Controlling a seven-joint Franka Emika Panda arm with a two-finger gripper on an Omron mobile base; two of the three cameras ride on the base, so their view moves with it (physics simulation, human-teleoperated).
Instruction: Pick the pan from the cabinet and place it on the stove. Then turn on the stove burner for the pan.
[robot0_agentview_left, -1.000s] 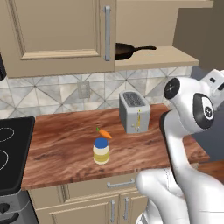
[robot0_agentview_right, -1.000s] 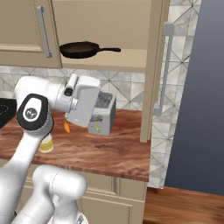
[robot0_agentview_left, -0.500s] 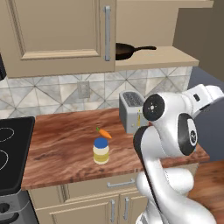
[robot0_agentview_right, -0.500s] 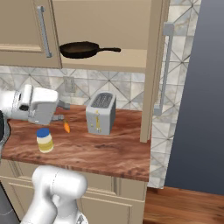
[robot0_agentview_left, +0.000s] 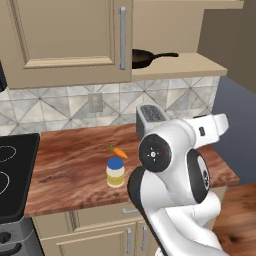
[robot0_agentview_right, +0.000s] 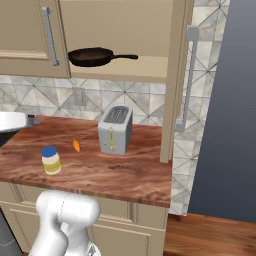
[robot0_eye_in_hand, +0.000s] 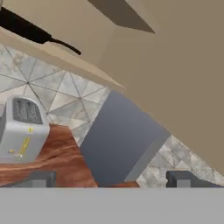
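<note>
Pan on the open cabinet shelf; gripper wide open and empty.
The pan (robot0_agentview_right: 90, 56) rests on the shelf of the cabinet (robot0_agentview_right: 120, 30), handle pointing right, above the toaster (robot0_agentview_right: 115, 129). The gripper (robot0_eye_in_hand: 111, 178), fingers (robot0_eye_in_hand: 41, 178) spread wide, looks past the toaster. A carrot (robot0_agentview_right: 76, 145) and jar (robot0_agentview_right: 50, 159) lie on the counter (robot0_agentview_right: 125, 172).

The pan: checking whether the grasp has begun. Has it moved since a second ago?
No. The pan lies on the cabinet shelf above the toaster, handle pointing right, as before.
</note>
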